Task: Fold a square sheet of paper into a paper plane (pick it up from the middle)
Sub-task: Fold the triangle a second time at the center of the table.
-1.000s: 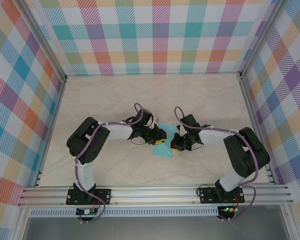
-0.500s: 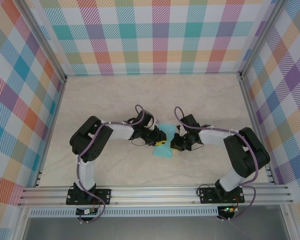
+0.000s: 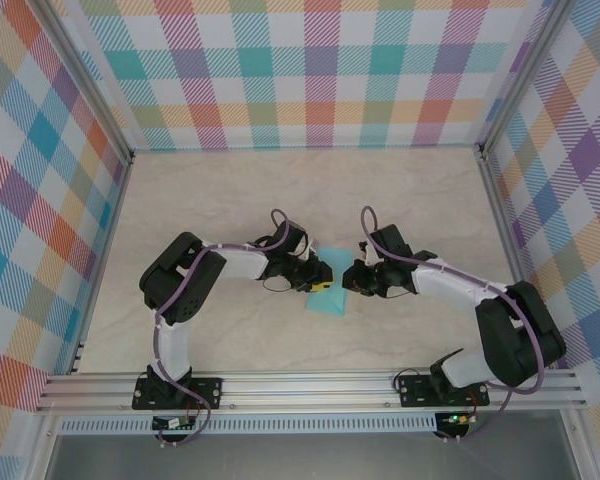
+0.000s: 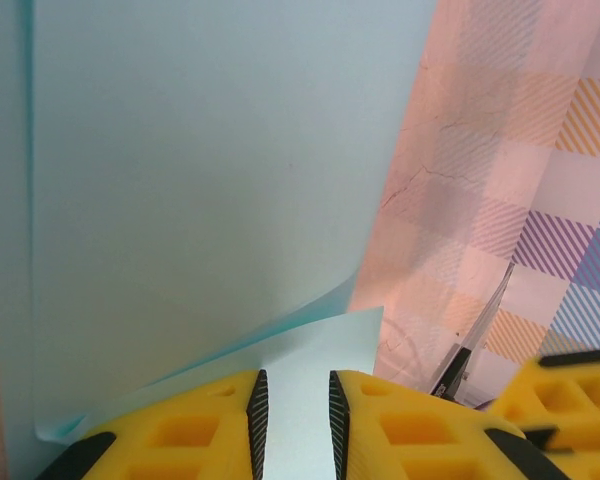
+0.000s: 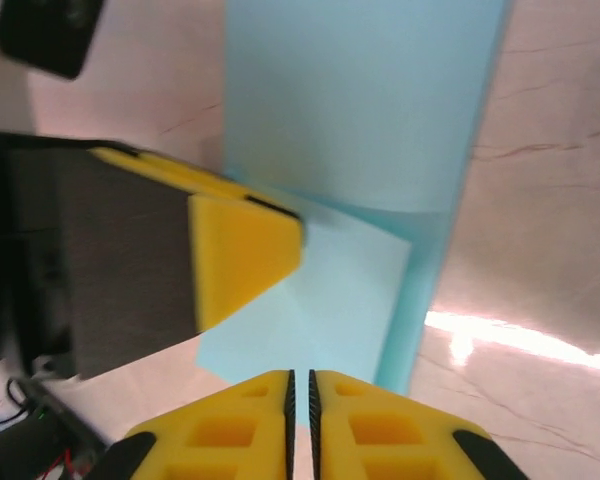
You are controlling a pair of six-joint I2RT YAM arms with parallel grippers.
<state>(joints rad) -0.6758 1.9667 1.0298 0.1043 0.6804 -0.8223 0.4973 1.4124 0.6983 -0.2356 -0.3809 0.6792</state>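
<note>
Your square sheet of paper [image 4: 210,180] reads as thin, matt turquoise paper, smooth and unprinted, soft at its creases. On the left gripper [image 4: 292,400] the fingers [image 4: 410,420] are matt yellow plastic moulded with hollow cells, and the inner pads [image 4: 257,410] are black and finely ribbed. The right gripper [image 5: 300,385] looks the same. The table [image 3: 230,190] has a smooth, pale, stone-patterned top with a mild sheen that catches glare. The rails [image 3: 310,385] are bare brushed metal, the arm shells [image 3: 242,263] glossy black and white plastic, and the walls [image 3: 320,70] carry a matt plaid print.
</note>
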